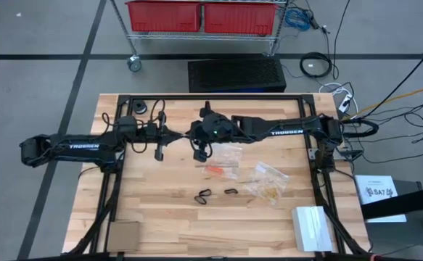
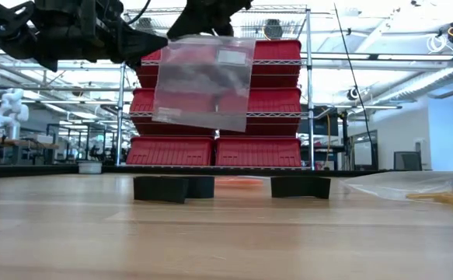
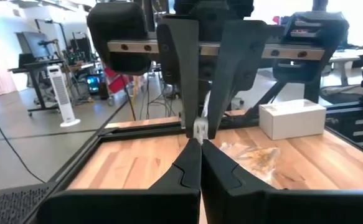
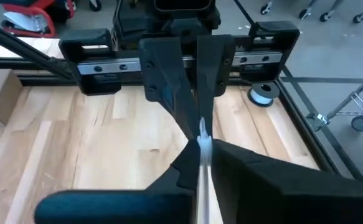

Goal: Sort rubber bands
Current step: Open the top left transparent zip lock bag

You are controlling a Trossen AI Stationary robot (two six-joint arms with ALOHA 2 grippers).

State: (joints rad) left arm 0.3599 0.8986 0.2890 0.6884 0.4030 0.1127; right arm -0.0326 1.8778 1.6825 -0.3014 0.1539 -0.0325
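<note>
**Two hands pinch one clear bag above the bench**

Bare wood fills the bench's (image 1: 160, 217) near half, with open room around two black rubber bands (image 1: 203, 196) lying loose near its middle. Beside them an orange-red cluster (image 1: 215, 171) rests on the wood, and a second clear bag (image 1: 266, 181) holds pale tan bands. Above, the left hand (image 3: 197, 132) and right hand (image 4: 201, 138) meet, each clamped on the raised clear bag (image 2: 203, 82), which hangs tilted. A white box (image 1: 311, 228) sits at the right edge, a cardboard piece (image 1: 123, 235) at the left corner.
</note>
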